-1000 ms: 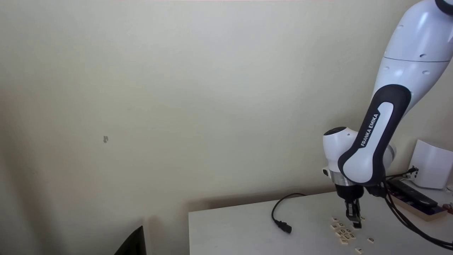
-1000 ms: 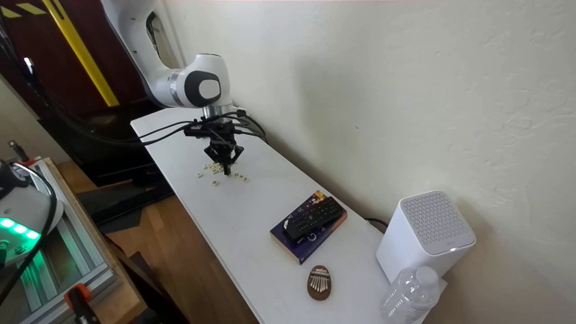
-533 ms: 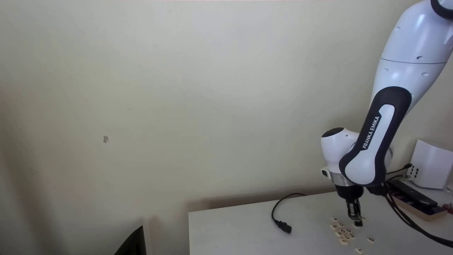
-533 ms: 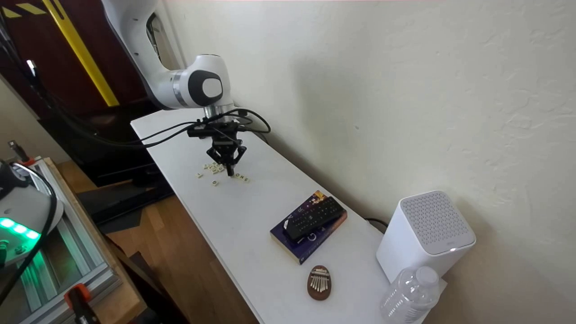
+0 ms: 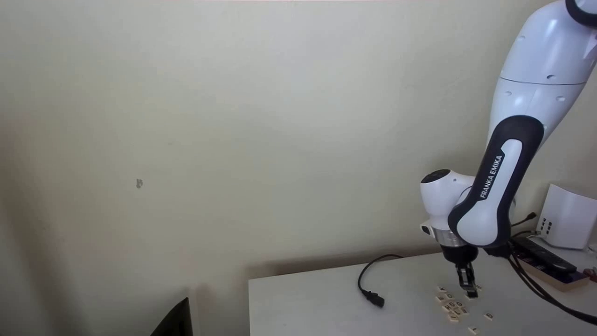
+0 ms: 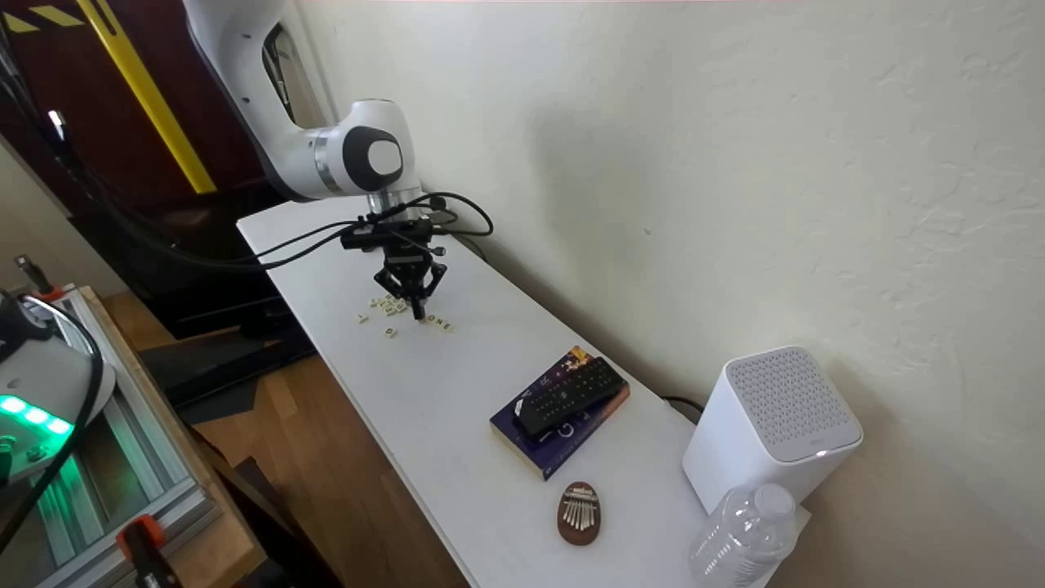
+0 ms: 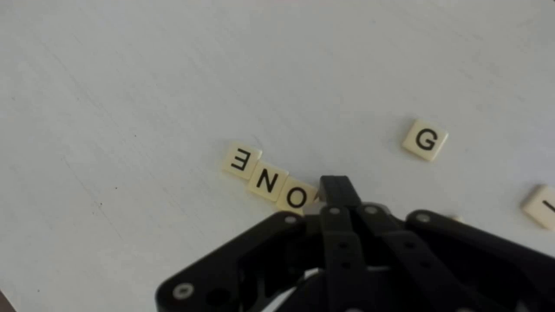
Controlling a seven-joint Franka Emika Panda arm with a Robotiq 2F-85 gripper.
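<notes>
The fingers [image 7: 339, 188] are pressed together and point down toward the white surface [image 7: 130, 86], just beside the cream O tile [image 7: 297, 197]; whether they touch it cannot be told. The N tile [image 7: 268, 181] sits against the O tile, and the E tile [image 7: 242, 160] against the N tile, so the slanting row spells ONE. Near them but separate, the G tile [image 7: 426, 140] shows its letter clearly in the wrist view. At that view's edge a cut-off tile [image 7: 541, 208] bears one dark stroke. In an exterior view a loose cluster of tiles [image 5: 451, 306] lies near the fingers, its letters too small to read with certainty. Above, the white arm [image 5: 513, 182] carries the label FRANKA EMIKA [image 5: 491, 176]. Farther along the surface lies a black plug [image 5: 374, 299] on its cable [image 5: 359, 280]. Well apart from the fingers, in an exterior view, a purple book [image 6: 551, 453] lies under a black remote [image 6: 569, 396], which hides much of its cover; a letter like a G shows beside it. Beyond are a brown thumb piano [image 6: 579, 527], a white box [image 6: 739, 441] with a perforated top and, just beside it, a clear bottle [image 6: 744, 535].
</notes>
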